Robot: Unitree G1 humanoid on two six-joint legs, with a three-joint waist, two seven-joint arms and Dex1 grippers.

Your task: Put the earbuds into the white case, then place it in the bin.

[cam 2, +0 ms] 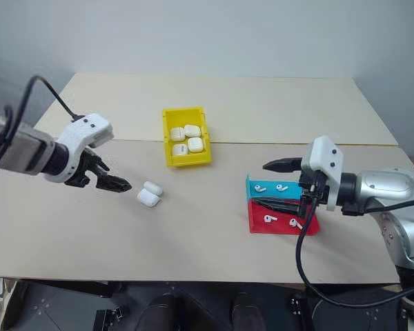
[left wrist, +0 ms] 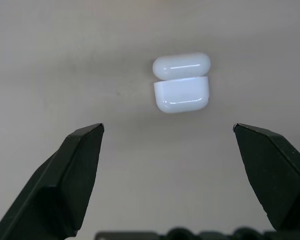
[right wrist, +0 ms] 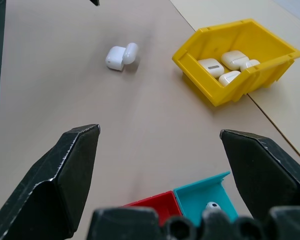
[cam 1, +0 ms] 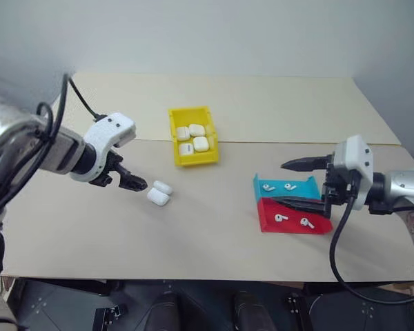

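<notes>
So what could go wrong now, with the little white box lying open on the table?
The white case lies open on the table, lid flipped back; the open left tool beside it might nudge it away or snap the lid shut instead of gripping it.

The earbuds in the teal and red tray are tiny and glossy, so the open right tool could drop one.

The yellow bin already holds four cases, so room is tighter.
</notes>
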